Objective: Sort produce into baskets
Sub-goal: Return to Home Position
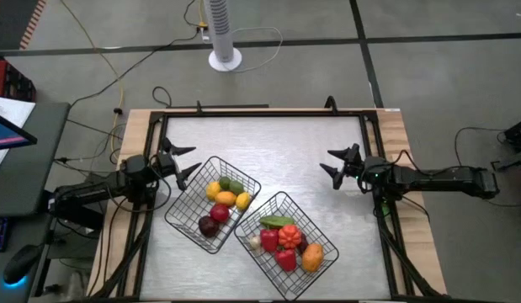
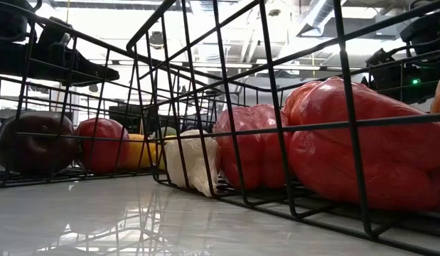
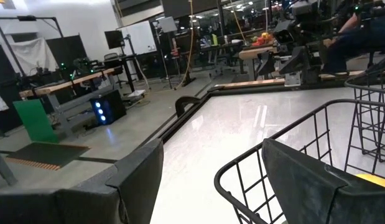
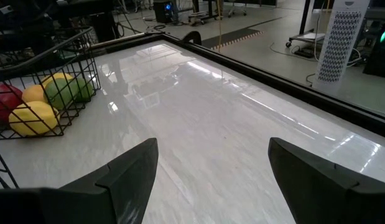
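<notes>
1. A grey concrete floor point(image 1: 428, 76) surrounds the scene. A white tower fan point(image 1: 222, 34) stands well beyond the left basket, past the table's far edge.
2. A pale, glossy table point(image 1: 268, 143) with a wooden border carries the left basket towards its front.
3. The left basket point(image 1: 189, 186), made of black wire, sits turned cornerwise. The right basket point(image 1: 315, 225), its twin, sits just beside it on the right.
4. The left gripper point(image 1: 193, 160) hovers near the left basket's far-left side, fingers partly spread and holding nothing. The right gripper point(image 1: 326, 161) is well apart to the right of the left basket, spread wider and empty.
5. The produce point(image 1: 220, 206) lies in the baskets, none near either gripper's fingers. Yellow, green, orange, red and dark purple pieces fill the left basket. Red, green, orange and one pale piece fill its neighbour.
</notes>
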